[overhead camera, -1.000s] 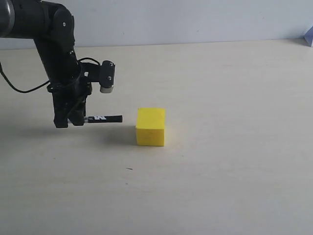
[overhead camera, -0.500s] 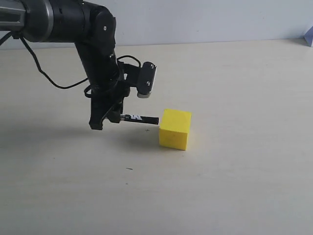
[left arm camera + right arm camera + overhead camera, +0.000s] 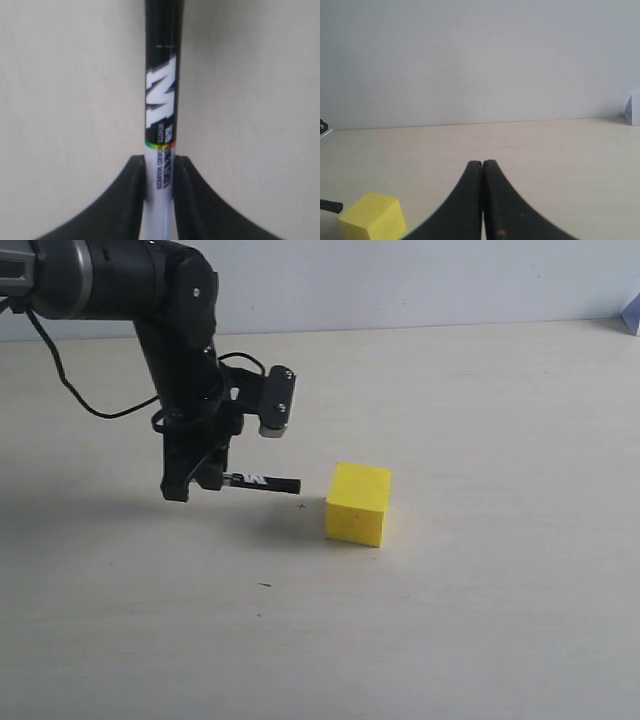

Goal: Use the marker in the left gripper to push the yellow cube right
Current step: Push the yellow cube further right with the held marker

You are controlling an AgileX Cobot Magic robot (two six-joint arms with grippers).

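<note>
The yellow cube (image 3: 358,503) stands on the pale table, turned slightly askew; it also shows low in the right wrist view (image 3: 370,217). My left gripper (image 3: 200,484) hangs just above the table to the cube's left, shut on the marker (image 3: 262,481), which lies level and points its black cap at the cube. A small gap separates the cap tip from the cube's left face. In the left wrist view the fingers clamp the white barrel of the marker (image 3: 161,125) at the left gripper (image 3: 160,161). My right gripper (image 3: 482,163) is shut and holds nothing.
A pale wall runs behind the table's far edge. A small white object (image 3: 632,315) sits at the far right edge, also seen in the right wrist view (image 3: 633,107). A tiny dark speck (image 3: 263,585) marks the table in front of the cube.
Over the last second the marker pushed the cube to the right. Since half a second ago the left arm has drawn back left, opening a gap between cap and cube.
</note>
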